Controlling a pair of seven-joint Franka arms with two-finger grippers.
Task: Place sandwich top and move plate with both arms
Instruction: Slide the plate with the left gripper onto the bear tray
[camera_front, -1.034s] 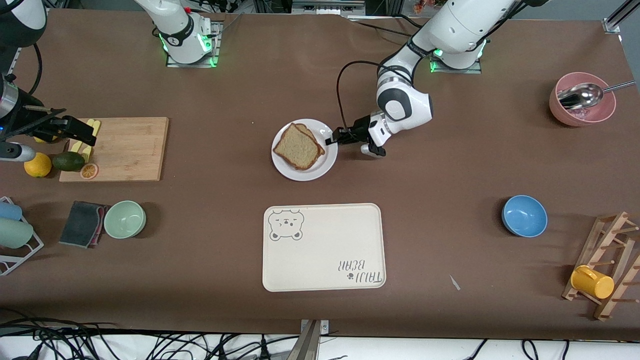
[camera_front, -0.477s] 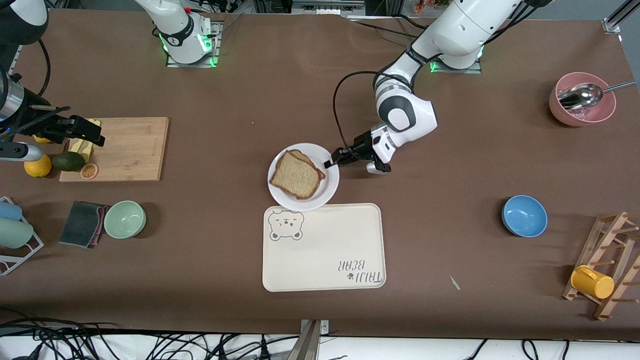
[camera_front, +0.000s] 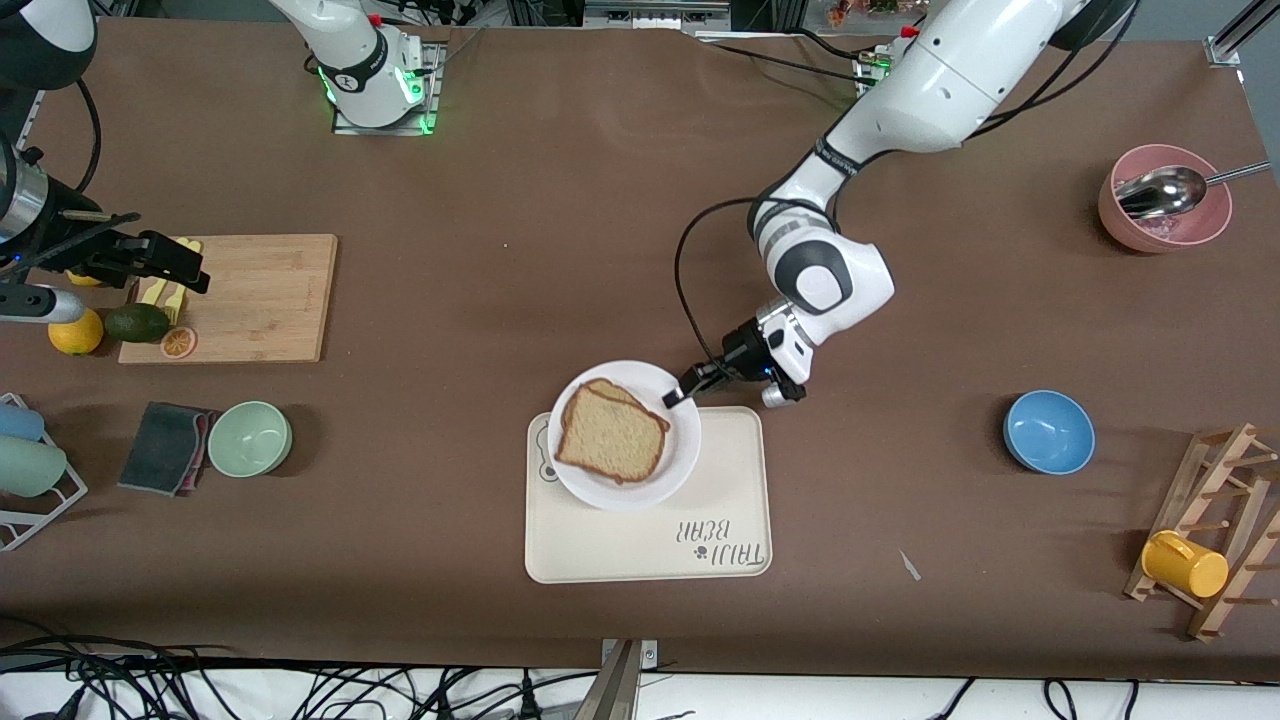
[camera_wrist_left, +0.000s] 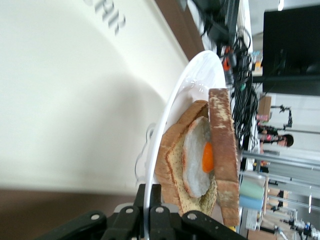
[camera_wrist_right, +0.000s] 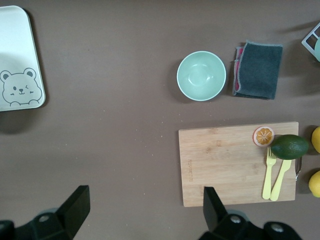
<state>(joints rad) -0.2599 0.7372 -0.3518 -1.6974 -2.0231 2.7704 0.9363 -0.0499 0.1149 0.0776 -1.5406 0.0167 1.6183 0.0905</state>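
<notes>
One plate (camera_front: 680, 455), carried off bare surface since a second ago, now over cream tray (camera_front: 720, 480), covering bear drawing; move nearly done, set-down pending. Left gripper (camera_front: 678, 396) fingers clamped on plate rim. Sandwich top (camera_front: 612, 437) brown, dark-crusted, leaning on egg slice (camera_wrist_left: 197, 160). Right gripper (camera_front: 165, 268) fingers apart, waiting over cutting board (camera_front: 260, 300).
</notes>
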